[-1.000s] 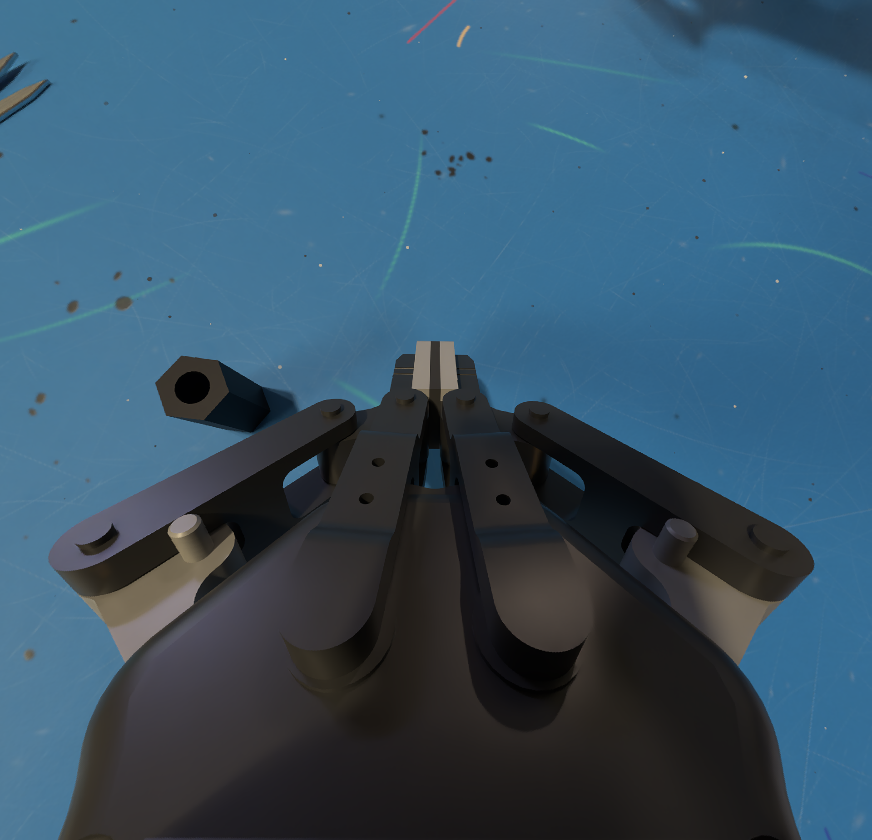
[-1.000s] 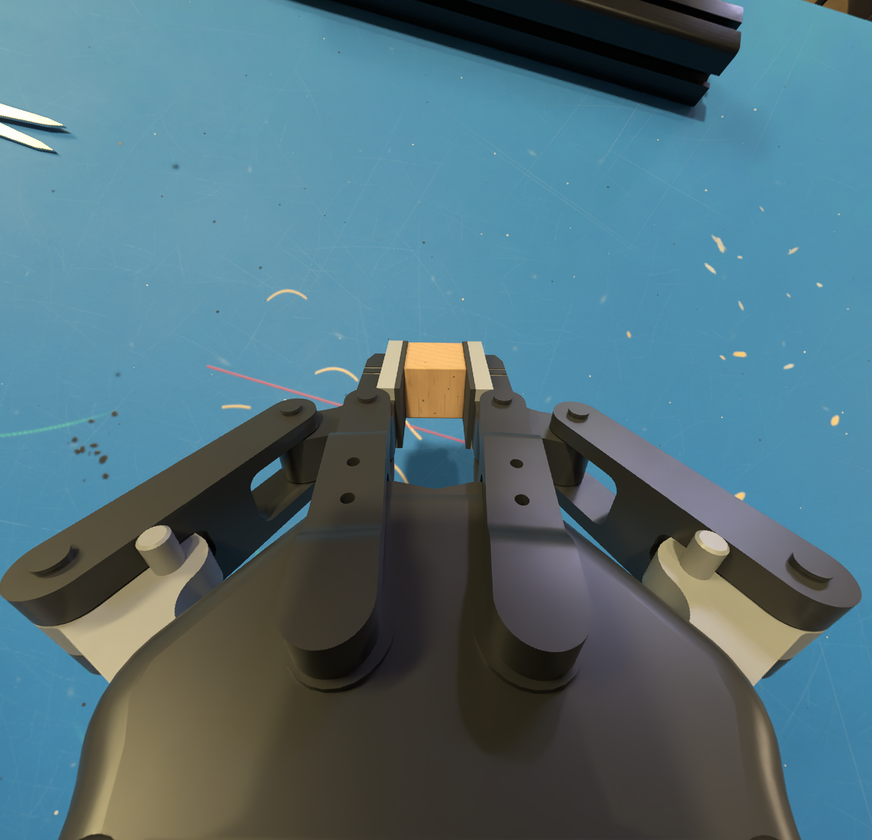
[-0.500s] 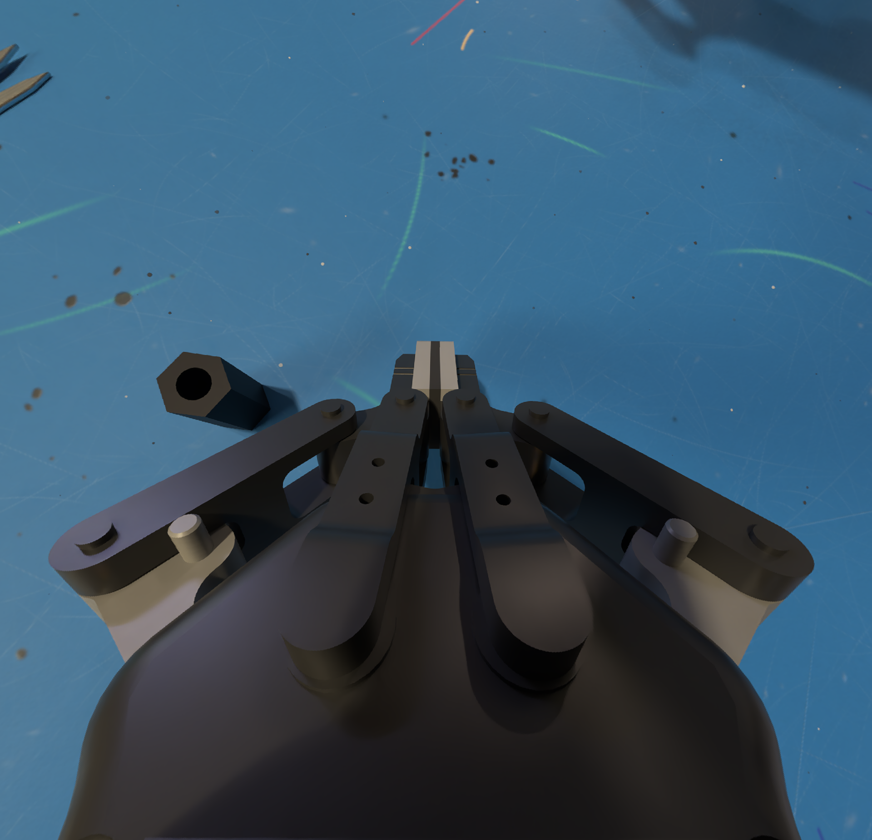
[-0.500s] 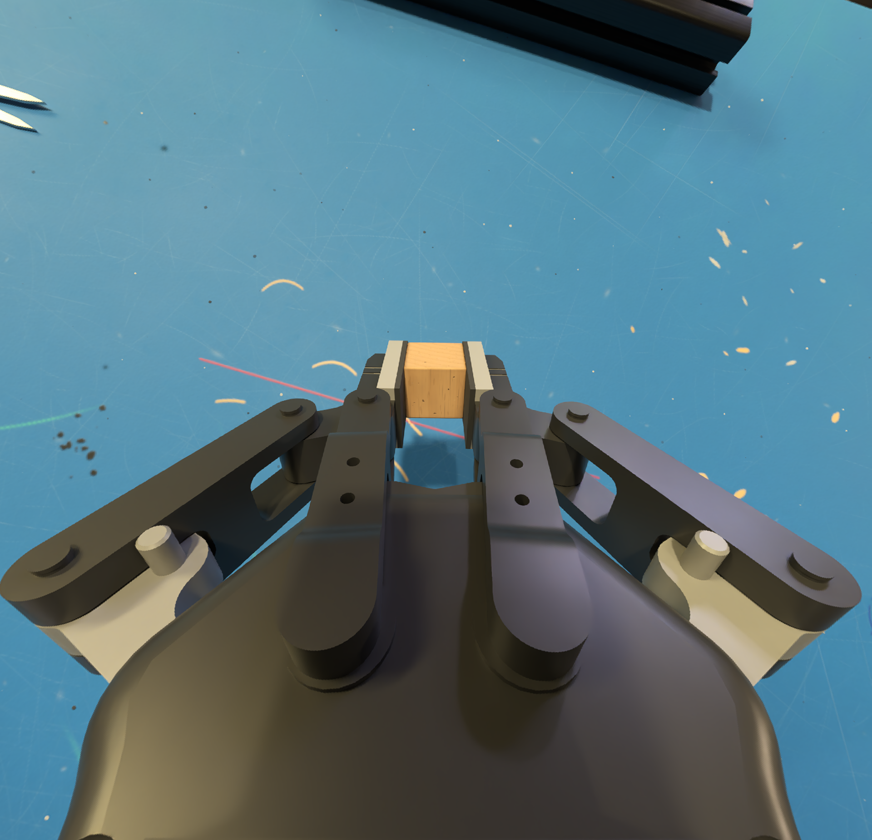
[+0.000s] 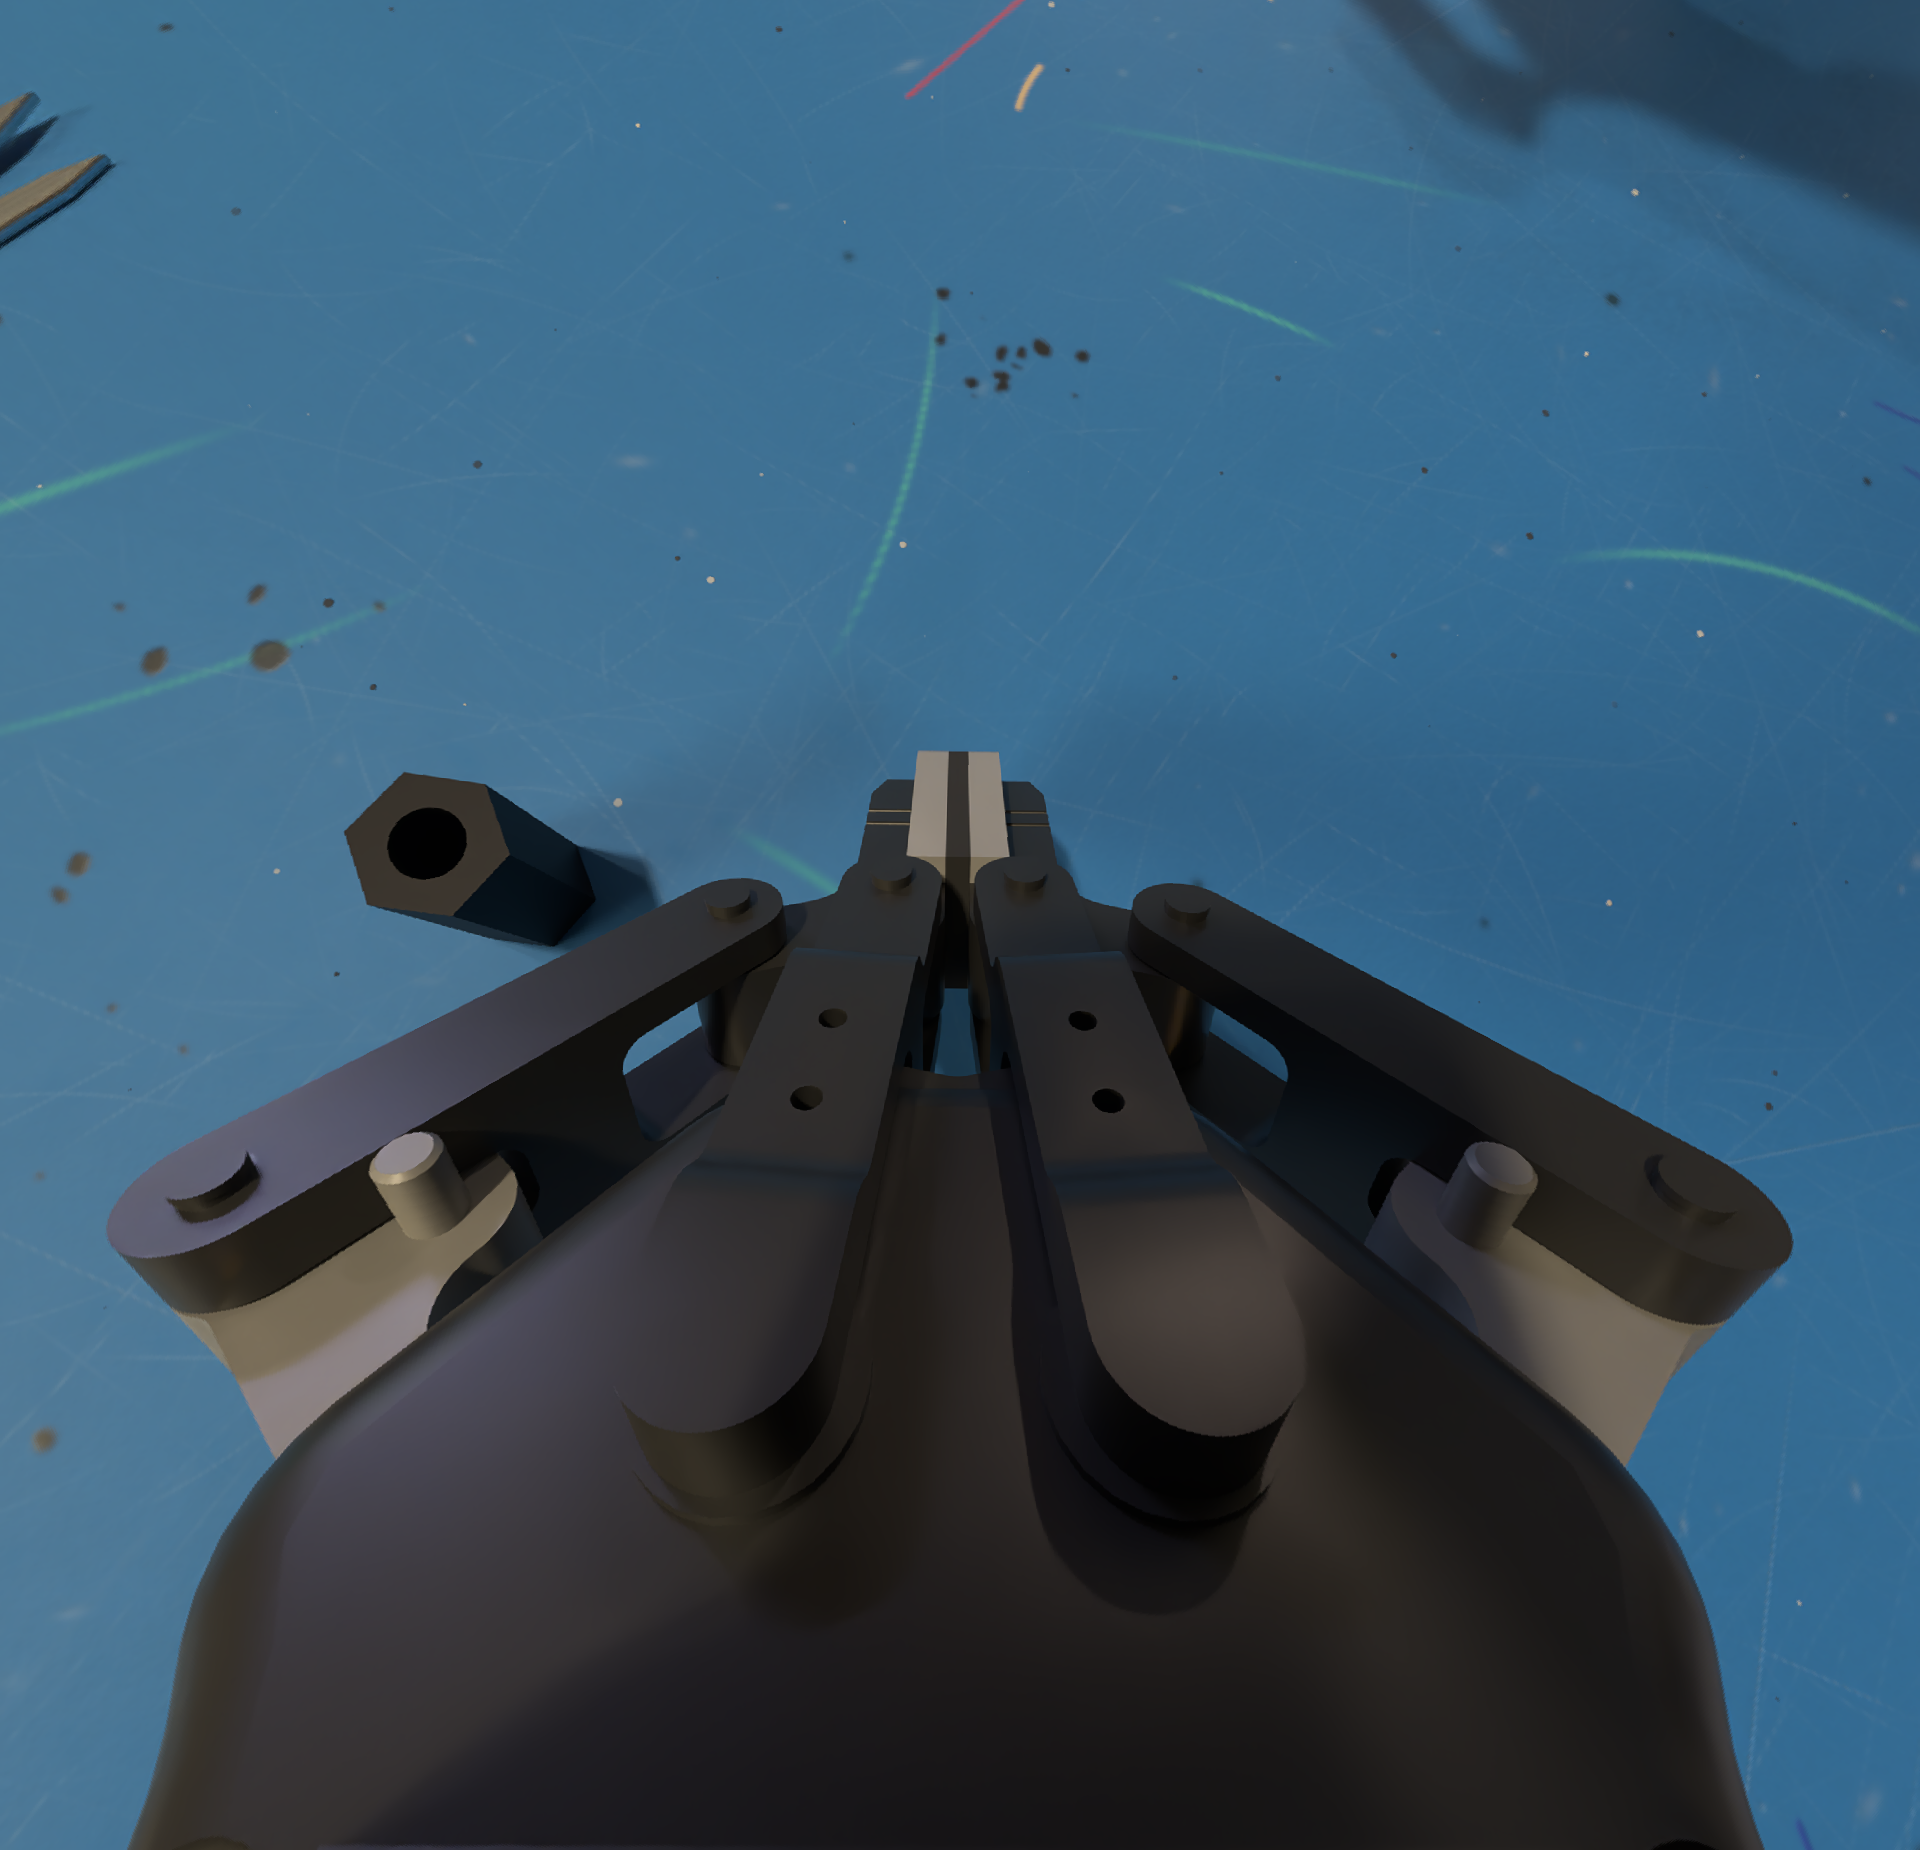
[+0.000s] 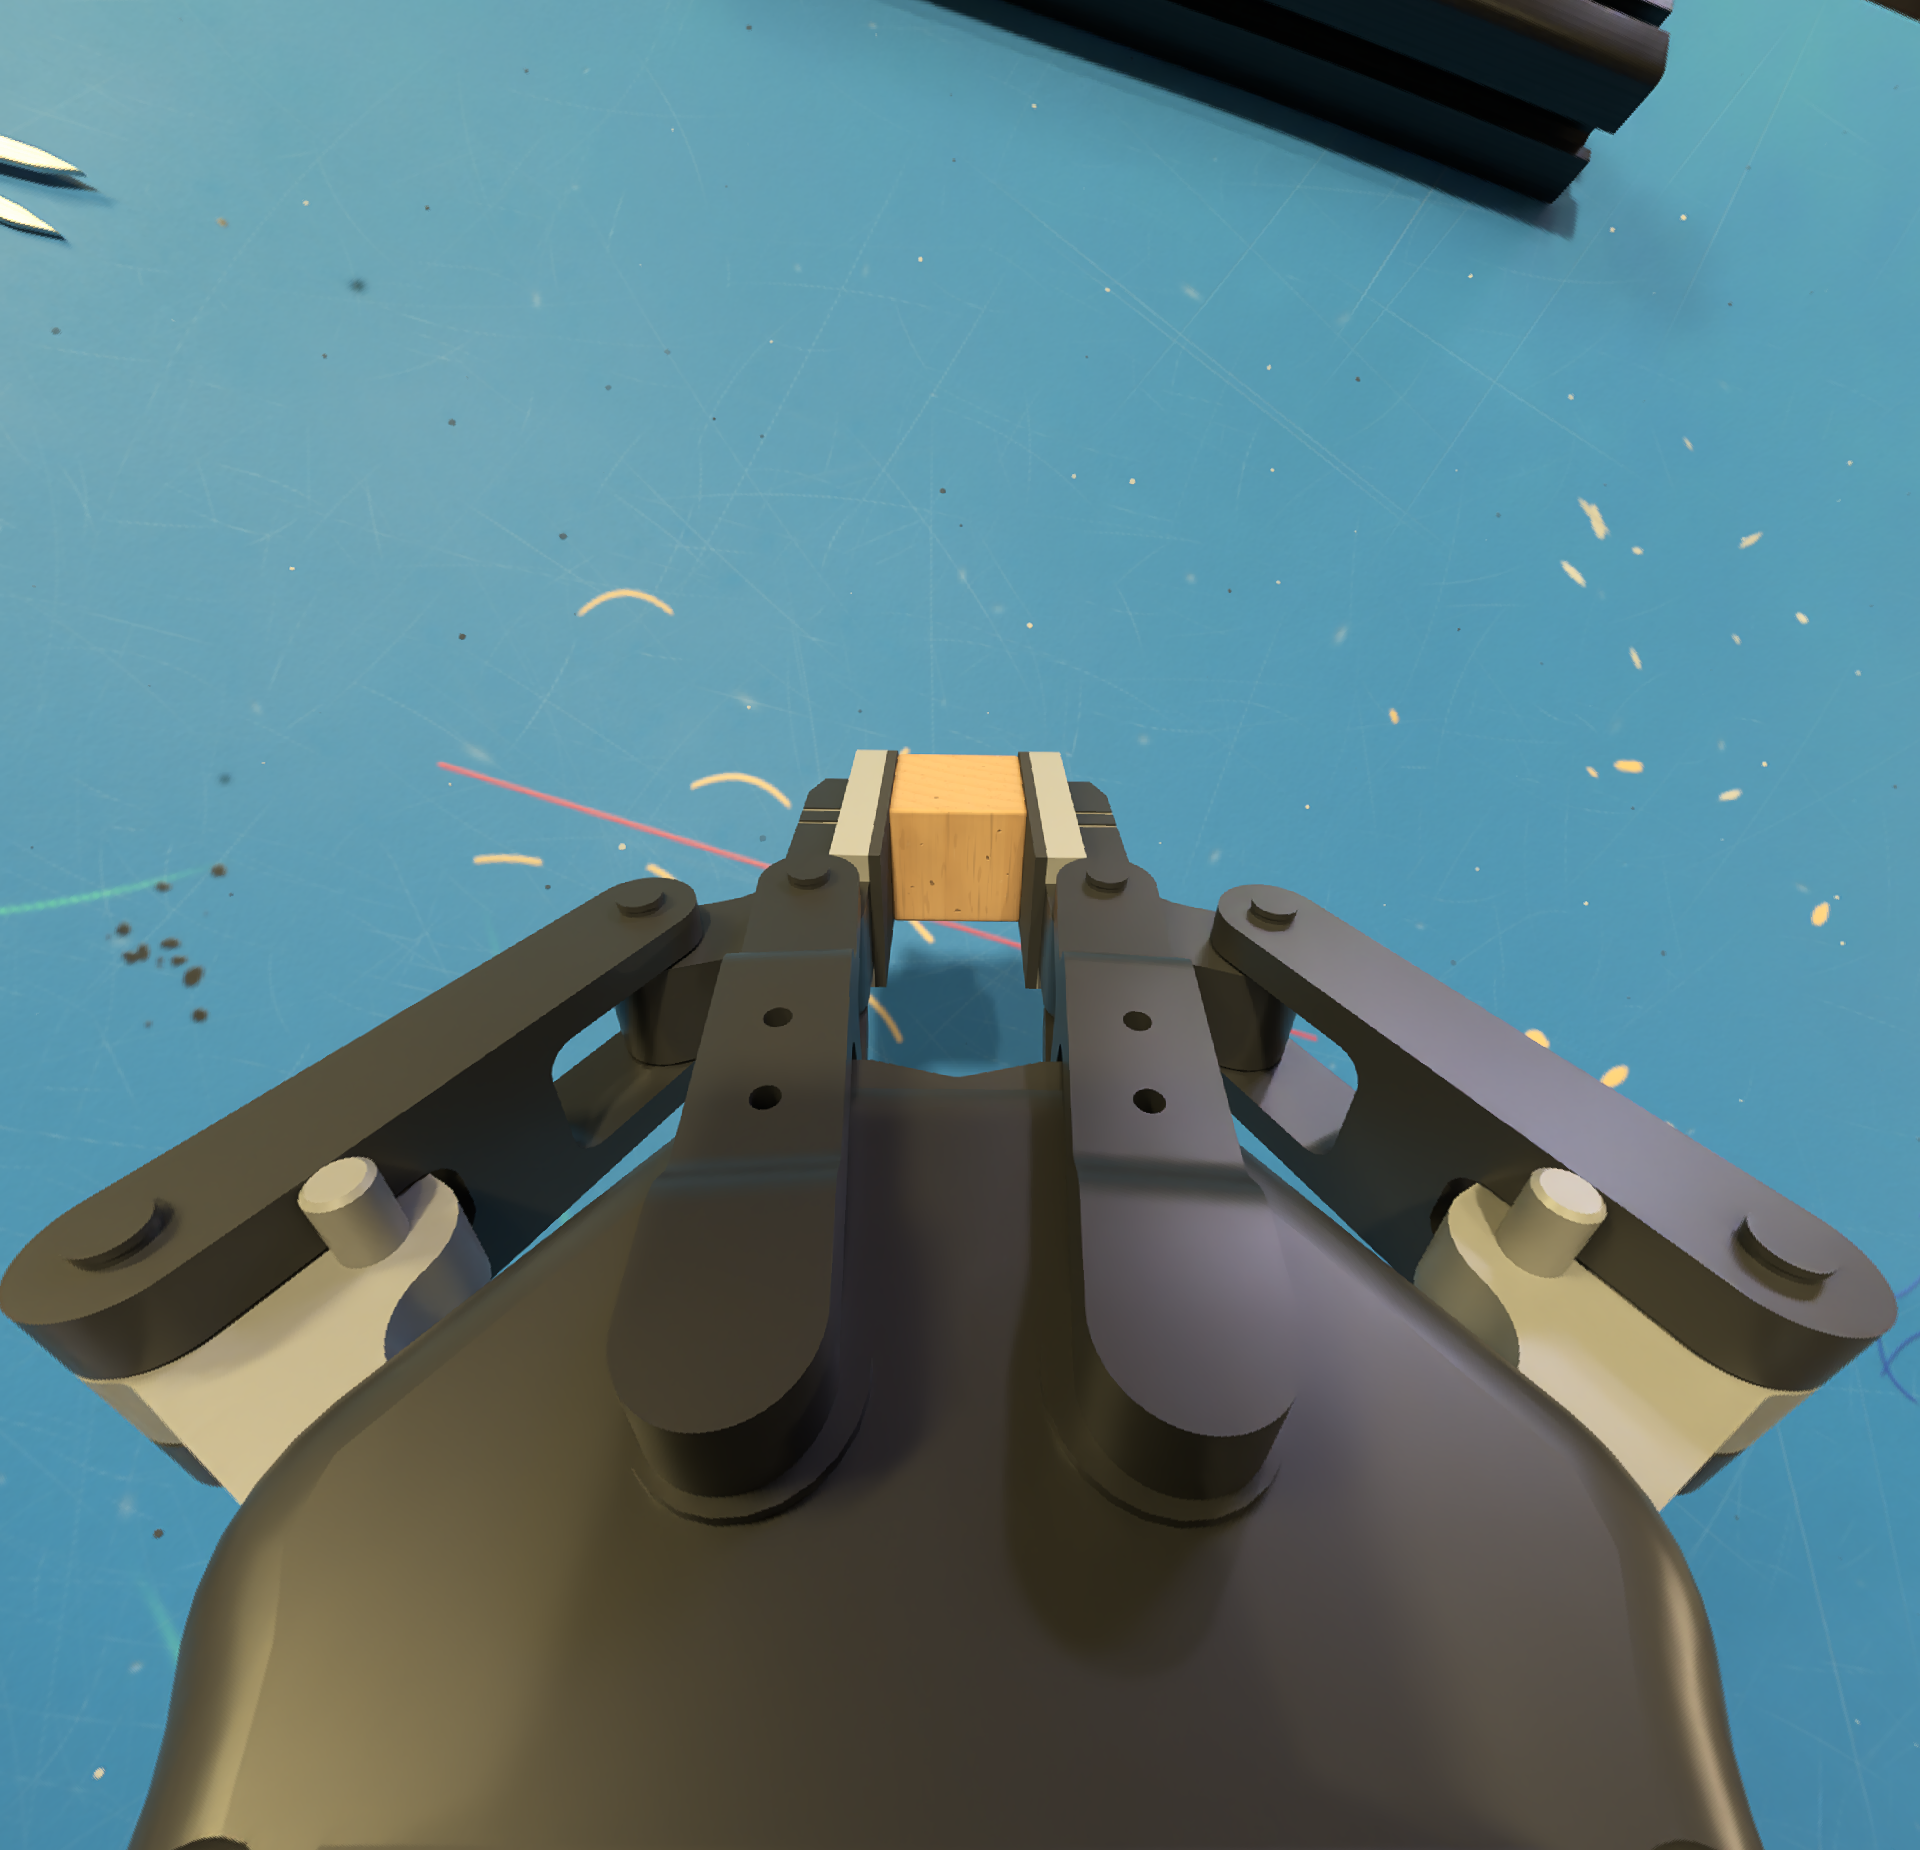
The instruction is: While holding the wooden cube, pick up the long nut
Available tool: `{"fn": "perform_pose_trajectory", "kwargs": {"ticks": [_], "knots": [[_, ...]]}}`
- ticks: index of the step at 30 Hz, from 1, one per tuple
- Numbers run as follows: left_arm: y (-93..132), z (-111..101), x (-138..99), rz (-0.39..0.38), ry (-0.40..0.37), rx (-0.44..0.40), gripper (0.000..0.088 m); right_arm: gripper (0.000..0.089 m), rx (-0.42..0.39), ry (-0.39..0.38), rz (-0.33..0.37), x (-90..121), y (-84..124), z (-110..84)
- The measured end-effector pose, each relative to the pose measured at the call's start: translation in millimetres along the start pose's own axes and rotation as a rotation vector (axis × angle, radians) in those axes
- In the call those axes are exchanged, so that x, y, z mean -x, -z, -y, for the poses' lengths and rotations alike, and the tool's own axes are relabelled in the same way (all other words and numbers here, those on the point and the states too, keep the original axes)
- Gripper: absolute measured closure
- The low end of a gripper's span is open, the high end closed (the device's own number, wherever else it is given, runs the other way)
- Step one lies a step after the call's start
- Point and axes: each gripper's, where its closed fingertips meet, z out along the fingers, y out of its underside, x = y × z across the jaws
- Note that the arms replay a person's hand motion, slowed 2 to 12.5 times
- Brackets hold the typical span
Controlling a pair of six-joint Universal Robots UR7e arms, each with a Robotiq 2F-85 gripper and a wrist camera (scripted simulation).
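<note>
The long nut [image 5: 468, 860] is a black hexagonal piece standing on end on the blue table, its hole facing the camera, in the left wrist view. My left gripper [image 5: 957, 798] is shut and empty, its pads touching, with the nut to its left and a little behind the fingertips. My right gripper [image 6: 957, 813] is shut on the wooden cube [image 6: 956, 850], a light wood block held between the pads above the table.
A long black slotted metal bar [image 6: 1299, 44] lies at the far right in the right wrist view. Pointed metal tips [image 6: 36, 185] lie at the left edge, also in the left wrist view [image 5: 52, 190]. The blue table [image 5: 1351, 553] is scratched and speckled.
The right gripper has drifted with the cube: the bar and metal tips have slid right and left in its view. The left gripper has shifted slightly; the nut sits a little higher in view.
</note>
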Motion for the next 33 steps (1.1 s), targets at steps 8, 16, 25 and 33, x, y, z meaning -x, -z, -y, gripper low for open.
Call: {"fn": "perform_pose_trajectory", "kwargs": {"ticks": [8, 16, 25, 33], "knots": [[0.0, 0.0, 0.1, 0.003, -0.001, 0.001, 0.0882, 0.0694, 0.005, 0.002, -0.001, 0.6, 1.4, -2.1], [0.0, 0.0, 0.2, 0.004, -0.002, 0.000, 0.0882, 0.0694, 0.010, -0.003, 0.002, 1.7, 2.8, -4.0], [0.1, 0.0, 0.1, 0.004, -0.002, -0.001, 0.0882, 0.0694, 0.015, -0.001, 0.003, 3.0, 5.0, -6.7], [0.1, -0.1, 0.1, 0.006, -0.005, 0.002, 0.0882, 0.0694, 0.019, -0.001, 0.009, 5.8, 7.4, -9.0]]}}
